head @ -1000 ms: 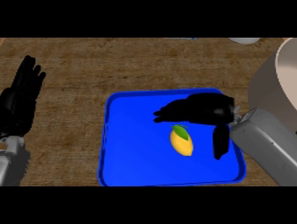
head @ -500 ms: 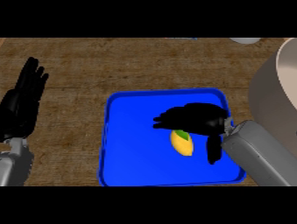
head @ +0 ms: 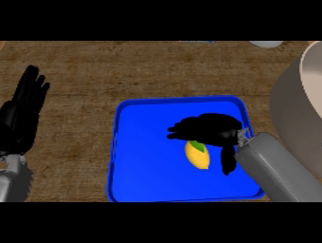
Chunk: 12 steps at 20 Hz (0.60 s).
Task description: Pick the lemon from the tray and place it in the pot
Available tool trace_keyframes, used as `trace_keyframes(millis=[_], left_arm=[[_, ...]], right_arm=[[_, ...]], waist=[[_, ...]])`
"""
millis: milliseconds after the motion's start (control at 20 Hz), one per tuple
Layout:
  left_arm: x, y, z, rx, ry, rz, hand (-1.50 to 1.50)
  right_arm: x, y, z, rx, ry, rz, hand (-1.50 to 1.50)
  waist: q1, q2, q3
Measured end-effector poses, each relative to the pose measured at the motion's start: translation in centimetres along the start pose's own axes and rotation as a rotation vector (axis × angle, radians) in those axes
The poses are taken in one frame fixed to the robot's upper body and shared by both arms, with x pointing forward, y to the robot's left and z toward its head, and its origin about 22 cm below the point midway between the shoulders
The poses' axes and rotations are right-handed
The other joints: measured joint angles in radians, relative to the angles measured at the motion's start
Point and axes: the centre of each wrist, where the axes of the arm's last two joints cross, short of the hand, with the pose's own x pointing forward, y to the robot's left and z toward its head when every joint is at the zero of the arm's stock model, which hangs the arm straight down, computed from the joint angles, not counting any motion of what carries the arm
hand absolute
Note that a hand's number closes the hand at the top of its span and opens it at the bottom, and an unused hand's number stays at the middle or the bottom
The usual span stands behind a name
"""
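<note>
Brown wood-grain worktop fills my view, with the blue tray (head: pixel 121 142) at its middle and the big pale pot (head: pixel 293 114) standing just beside it at the right edge, only partly in view.

By my reckoning the task is barely begun. The lemon (head: pixel 197 156) lies in the tray, right of its centre, the only thing in there, and it is not yet lifted. My right hand (head: pixel 209 128) hangs over the lemon's upper end, covering the top of it. Its fingers (head: pixel 179 130) are bent and point left, while the thumb (head: pixel 228 162) reaches down along the lemon's right side, spread well away from them. I judge that hand released, not yet closed on the fruit, and I cannot tell whether it touches the peel.

What is left is nearly everything: closing round the lemon, lifting it, carrying it right over the pot's rim and letting go. Nothing shows in the visible part of the pot.

My left hand (head: pixel 19 116) rests at the left edge, fingers straight and up, holding nothing.
</note>
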Motion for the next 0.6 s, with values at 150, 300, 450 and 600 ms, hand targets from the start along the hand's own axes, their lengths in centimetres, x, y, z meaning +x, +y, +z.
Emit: trace_keyframes(millis=[150, 300, 450, 600], left_arm=[[-0.1, 0.0, -0.3, -0.002, 0.002, -0.005, 0.0], [0.0, 0.3, -0.1, -0.005, 0.001, 0.002, 0.0], [-0.7, 0.0, 0.2, -0.007, -0.002, -0.002, 0.0], [-0.6, -0.6, -0.2, -0.005, -0.004, -0.001, 0.0]], right_arm=[[-0.5, 0.1, -0.8, 0.005, 0.017, 0.002, -1.5], [-0.5, 0.0, -1.4, 0.01, 0.023, 0.002, 1.5], [-0.8, 0.7, -1.9, 0.018, -0.018, 0.061, 1.5], [-1.3, 1.5, -2.0, 0.015, -0.056, 0.098, 1.5]], waist=[[0.0, 0.0, 0.0], [0.0, 0.0, 0.0], [0.003, 0.001, 0.0], [0.002, -0.001, -0.001]])
